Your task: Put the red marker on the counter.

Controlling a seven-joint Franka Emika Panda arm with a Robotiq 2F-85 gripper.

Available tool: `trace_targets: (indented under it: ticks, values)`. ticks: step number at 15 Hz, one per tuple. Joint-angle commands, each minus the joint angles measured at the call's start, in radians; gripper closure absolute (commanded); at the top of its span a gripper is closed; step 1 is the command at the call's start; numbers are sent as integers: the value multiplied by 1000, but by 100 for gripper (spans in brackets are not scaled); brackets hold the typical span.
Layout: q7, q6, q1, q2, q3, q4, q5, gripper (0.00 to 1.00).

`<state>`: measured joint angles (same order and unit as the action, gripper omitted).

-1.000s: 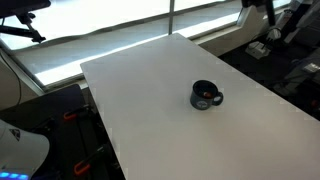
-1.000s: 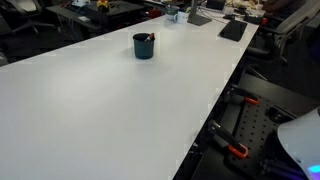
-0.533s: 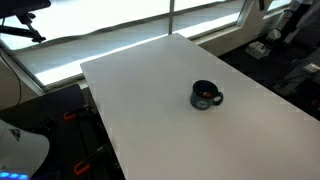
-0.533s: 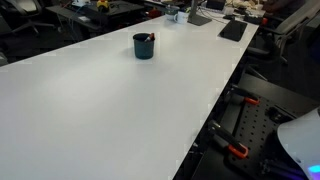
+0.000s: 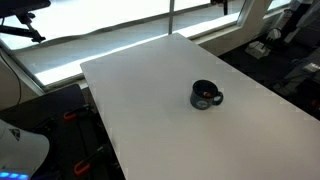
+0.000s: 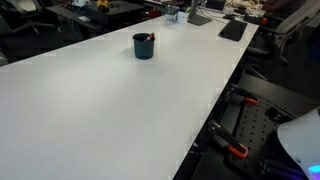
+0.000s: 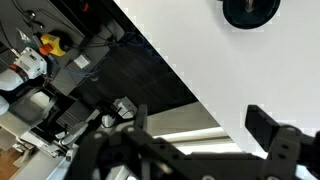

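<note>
The red marker [image 6: 150, 38] stands in a dark round mug [image 6: 143, 46] on the white counter [image 6: 110, 110], with its reddish tip poking above the rim. In the other exterior view the mug [image 5: 206, 96] sits right of the middle of the counter [image 5: 150, 110], with a reddish bit inside. In the wrist view the mug [image 7: 250, 10] is at the top edge, and the marker cannot be made out there. My gripper [image 7: 200, 122] is open and empty, high above the counter's edge and far from the mug.
Window sills and blinds run along the counter's far side [image 5: 100, 35]. Desks with equipment [image 6: 230, 25] stand beyond the mug. Black stands with orange clamps [image 6: 240, 140] sit on a raised black bench by the counter's long edge.
A dark part of the arm at the top edge of an exterior view has shifted left. The mug and marker have not moved.
</note>
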<state>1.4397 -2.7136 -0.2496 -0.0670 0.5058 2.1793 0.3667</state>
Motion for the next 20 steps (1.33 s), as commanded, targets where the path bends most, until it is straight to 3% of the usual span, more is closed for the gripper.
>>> trace_targets:
  ticks: [1, 8, 9, 13, 16, 20]
  values:
    - [1, 1, 0, 1, 2, 0, 0, 0]
    - [86, 190, 3, 79, 27, -83, 174, 0]
    - [81, 202, 144, 99, -106, -92, 181, 0]
    - [53, 215, 295, 169, -214, -120, 173, 0]
    - [40, 180, 361, 160, -278, -87, 137, 0]
    - [68, 206, 386, 181, -300, -113, 166, 0]
